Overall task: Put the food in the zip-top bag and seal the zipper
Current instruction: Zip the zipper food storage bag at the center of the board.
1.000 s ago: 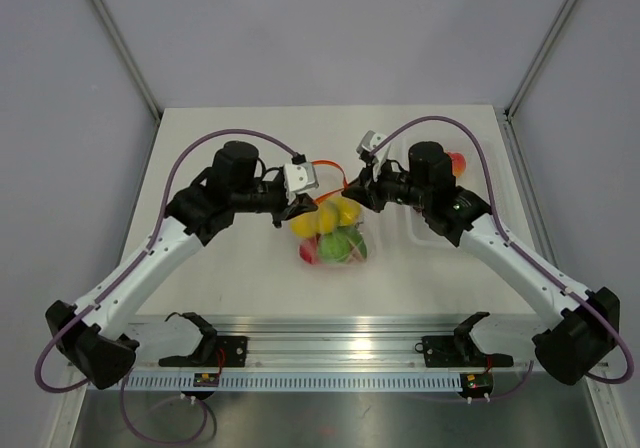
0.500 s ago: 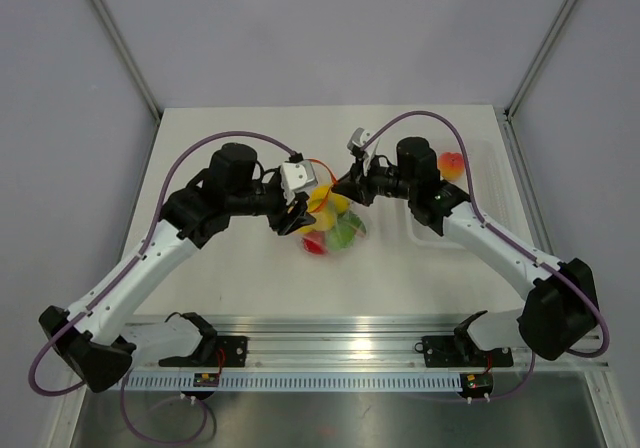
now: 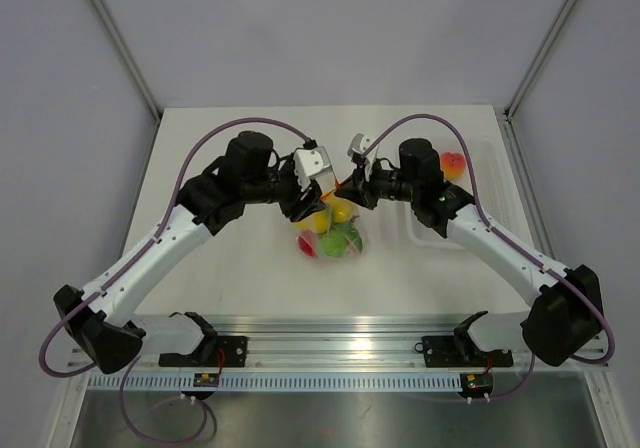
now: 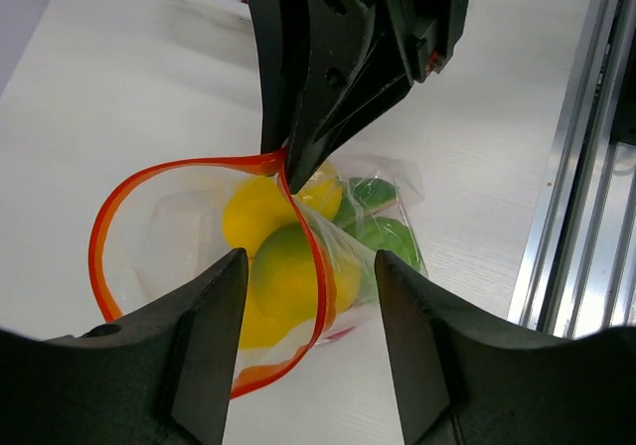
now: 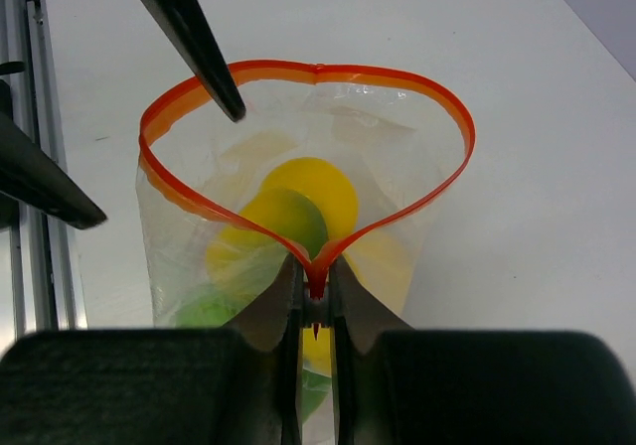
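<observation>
The right tool (image 5: pixel 316 276) is clenched on one end of the zipper (image 5: pixel 298 70), steadying the zip-top bag (image 4: pixel 164 246) at the middle of the surface (image 3: pixel 230 268), with the food (image 5: pixel 310 192) inside. The left tool (image 4: pixel 310 266) is released (the mouth gapes wide). To seal well, it should pinch both strips together beside the right tool, then slide along.

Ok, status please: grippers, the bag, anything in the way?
Right gripper shut on the zipper. Left gripper open, near the mouth. Zip-top bag holds food, unsealed. Nothing seen blocking.
</observation>
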{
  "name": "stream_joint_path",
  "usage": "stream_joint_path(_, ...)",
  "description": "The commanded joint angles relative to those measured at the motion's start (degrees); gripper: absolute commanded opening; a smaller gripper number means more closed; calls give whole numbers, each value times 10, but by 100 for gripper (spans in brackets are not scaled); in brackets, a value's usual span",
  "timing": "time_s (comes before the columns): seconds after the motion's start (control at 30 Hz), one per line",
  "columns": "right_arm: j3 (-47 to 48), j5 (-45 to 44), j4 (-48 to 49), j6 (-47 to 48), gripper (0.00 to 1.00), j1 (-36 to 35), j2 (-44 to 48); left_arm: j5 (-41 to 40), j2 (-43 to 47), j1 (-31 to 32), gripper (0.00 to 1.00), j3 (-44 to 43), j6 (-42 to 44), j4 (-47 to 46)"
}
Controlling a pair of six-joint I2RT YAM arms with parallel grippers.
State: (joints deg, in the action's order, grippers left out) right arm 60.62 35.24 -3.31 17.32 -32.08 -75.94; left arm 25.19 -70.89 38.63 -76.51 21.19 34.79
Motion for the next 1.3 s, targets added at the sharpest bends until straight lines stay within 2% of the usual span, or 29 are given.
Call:
stream_joint_path(0.0, 24, 14, -8, 22, 0, 3, 23, -13, -36, 6, 57, -41, 10, -15)
stream_joint_path(0.2, 34, 18, -27, 28, 0, 3, 29, -15, -82, 15, 52, -65, 16, 1)
stream_joint_path(0.27, 37, 22, -35, 25, 0, 3, 32, -1, -88, 15, 37, -67, 10, -1)
stream_joint_path(0.3, 37, 22, -34, 21, 1, 3, 39, 4, -95, 15, 15, -72, 10, 1)
stream_joint_path(0.33, 36, 23, -35, 19, 2, 3, 44, 13, -99, 15, 2, -76, 9, 5)
stream_joint_path(0.37, 36, 18, -31, 11, 4, 3, 51, 15, -103, 15, 0, -80, 8, 10)
stream_joint_path(0.4, 33, 11, -29, 6, 7, 3, 65, 17, -105, 15, 0, -83, 3, 18)
stream_joint_path(0.43, 28, -5, -21, -4, 20, 3, 74, 20, -105, 15, 0, -84, -4, 17)
stream_joint_path(0.53, -8, -38, 10, -31, 37, 4, 126, 22, -87, 14, 0, -65, -25, -16)
stream_joint_path(0.6, -46, -80, 27, -48, 40, 5, 168, 25, -54, 14, 0, -26, -43, -64)
stream_joint_path(0.8, -142, -119, 109, -136, 44, 8, 232, 33, 6, 13, 0, 38, -79, -138)
stream_joint_path(0.83, -153, -101, 139, -166, 44, 8, 231, 35, 7, 12, 0, 40, -80, -138)
stream_joint_path(0.93, -161, -52, 148, -192, 45, 7, 205, 36, 2, 12, 0, 37, -86, -135)
stream_joint_path(1.17, -187, -47, 186, -208, 45, 5, 194, 43, 1, 12, 0, 31, -92, -130)
stream_joint_path(1.27, -179, -33, 187, -209, 40, 5, 179, 43, 3, 12, 0, 31, -93, -130)
